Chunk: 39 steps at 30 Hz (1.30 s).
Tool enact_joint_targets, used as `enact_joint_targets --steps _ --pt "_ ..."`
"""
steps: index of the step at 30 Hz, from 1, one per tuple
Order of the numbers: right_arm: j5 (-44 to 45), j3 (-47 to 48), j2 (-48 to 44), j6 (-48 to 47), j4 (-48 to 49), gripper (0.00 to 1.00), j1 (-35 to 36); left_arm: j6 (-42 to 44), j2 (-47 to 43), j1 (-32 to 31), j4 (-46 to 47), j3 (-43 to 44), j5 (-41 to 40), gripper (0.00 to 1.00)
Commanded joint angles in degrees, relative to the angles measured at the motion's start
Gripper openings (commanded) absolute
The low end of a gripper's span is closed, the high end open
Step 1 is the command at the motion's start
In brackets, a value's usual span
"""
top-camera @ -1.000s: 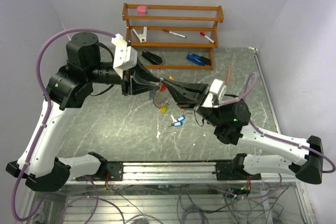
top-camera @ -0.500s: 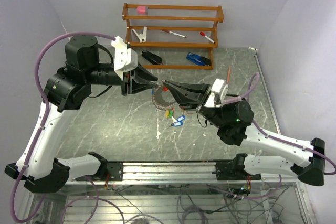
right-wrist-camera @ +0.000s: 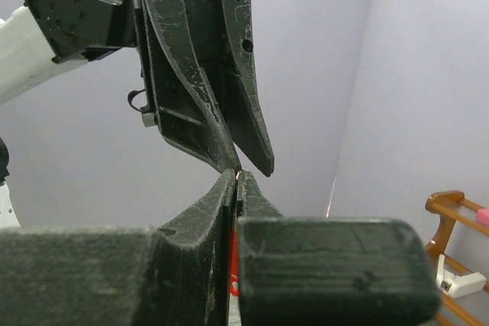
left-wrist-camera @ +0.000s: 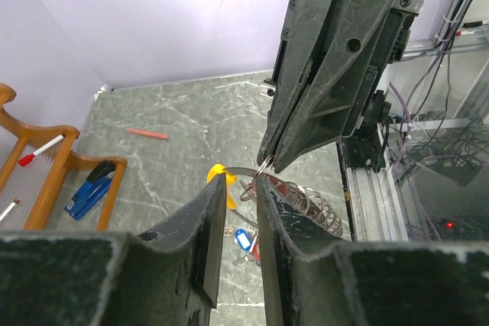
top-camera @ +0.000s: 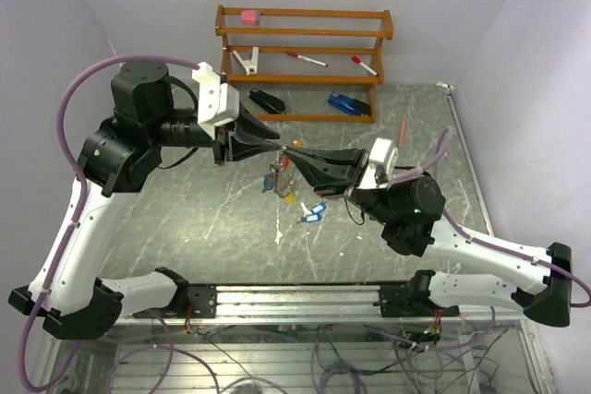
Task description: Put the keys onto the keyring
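Item: bimanual key-threading station, mid-task. The right gripper is clamping fully shut on the wire of the keyring and is carrying it in the air above the middle of the table. The loop and its strung coloured tags are hanging freely below the fingertips, presumably so that the wire is presented as a steady target. The left gripper is meeting it tip to tip from the opposite side. Its jaws are standing narrowly apart, with the ring's wire showing through the gap in the left wrist view and nothing visibly clamped between them. The narrow setting is judged to suit pinching or parting thin wire rather than a wide grasp. Loose keys, including a blue-tagged one, are lying on the table just below and to the right of the ring, near enough to be picked up once the ring is ready. By that judgement the task is sitting only partway done.
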Motion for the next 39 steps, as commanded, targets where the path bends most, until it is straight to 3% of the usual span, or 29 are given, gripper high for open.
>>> enact_joint_targets --steps 1,14,26,31,34,39 --pt "-1.0 2.2 0.3 1.1 1.7 0.00 -0.1 -1.6 0.0 0.4 3.0 -0.7 4.1 0.31" --pt "-0.8 1.9 0.0 1.4 2.6 0.00 -0.1 5.3 2.5 0.4 -9.2 1.9 8.3 0.25" --pt "-0.6 1.7 -0.5 1.6 2.3 0.00 -0.1 3.8 2.3 0.4 -6.6 1.5 9.9 0.08" --pt "0.6 2.0 -1.0 2.3 1.3 0.01 -0.1 4.3 1.9 0.4 -6.6 1.9 8.9 0.07" --pt "1.7 4.0 -2.0 2.4 -3.2 0.24 -0.1 9.8 3.0 0.4 -13.2 4.2 6.4 0.07" --pt "3.3 12.4 -4.2 0.3 -20.0 0.31 -0.1 20.0 5.6 0.4 -26.1 8.6 1.5 0.07"
